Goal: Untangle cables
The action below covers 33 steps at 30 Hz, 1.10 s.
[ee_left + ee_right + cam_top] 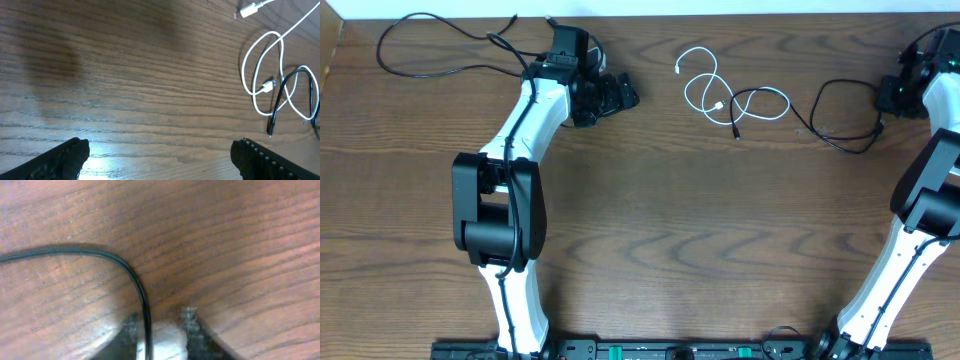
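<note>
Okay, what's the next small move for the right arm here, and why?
Probably close the right gripper fully on the black cable. It is still closing around the black cable, whose far loop crosses the white one, so a firm grip may help slide them apart.

We see a brown worktop (720, 220) with dark, wavy wood grain; it looks redder in the right wrist view. The white cable (700, 85) is plain white, plug included. The short black cable (820, 125) and the long black cable (420, 45) are plain black throughout. The left arm (535, 115) and right arm (890, 270) are white with black joints. The left gripper (625, 97) is black. The right gripper (888, 97) is black with a small green glint.
</note>
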{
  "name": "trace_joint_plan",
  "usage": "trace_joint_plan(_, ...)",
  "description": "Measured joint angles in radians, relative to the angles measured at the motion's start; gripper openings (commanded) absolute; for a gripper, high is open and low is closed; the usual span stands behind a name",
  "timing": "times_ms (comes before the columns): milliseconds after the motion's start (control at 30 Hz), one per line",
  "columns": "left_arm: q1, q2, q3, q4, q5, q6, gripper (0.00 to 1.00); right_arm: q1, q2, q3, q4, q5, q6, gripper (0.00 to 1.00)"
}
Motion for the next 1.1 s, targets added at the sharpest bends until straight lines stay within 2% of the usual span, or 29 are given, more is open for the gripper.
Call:
trace_joint_plan(33, 0.000, 0.000, 0.000, 0.000, 0.000, 0.000, 0.96, 0.000, 0.003, 0.005, -0.003, -0.001, 0.003, 0.01)
trace_joint_plan(333, 0.000, 0.000, 0.000, 0.000, 0.000, 0.000, 0.96, 0.000, 0.008, 0.021, -0.047, -0.036, 0.003, 0.01)
trace_joint_plan(467, 0.000, 0.000, 0.000, 0.000, 0.000, 0.000, 0.96, -0.003, 0.006, 0.021, -0.072, -0.195, 0.016, 0.01)
trace_joint_plan(633, 0.000, 0.000, 0.000, 0.000, 0.000, 0.000, 0.96, -0.005, 0.000, -0.008, -0.089, -0.508, 0.056, 0.01)
trace_joint_plan(800, 0.000, 0.000, 0.000, 0.000, 0.000, 0.000, 0.96, 0.012, -0.092, -0.020, -0.115, -0.797, 0.070, 0.01)
trace_joint_plan(967, 0.000, 0.000, 0.000, 0.000, 0.000, 0.000, 0.96, 0.084, -0.273, -0.020, -0.154, -0.938, 0.069, 0.01)
trace_joint_plan(1100, 0.000, 0.000, 0.000, 0.003, 0.000, 0.000, 0.96, 0.178, -0.385, -0.016, -0.166, -0.962, 0.068, 0.01)
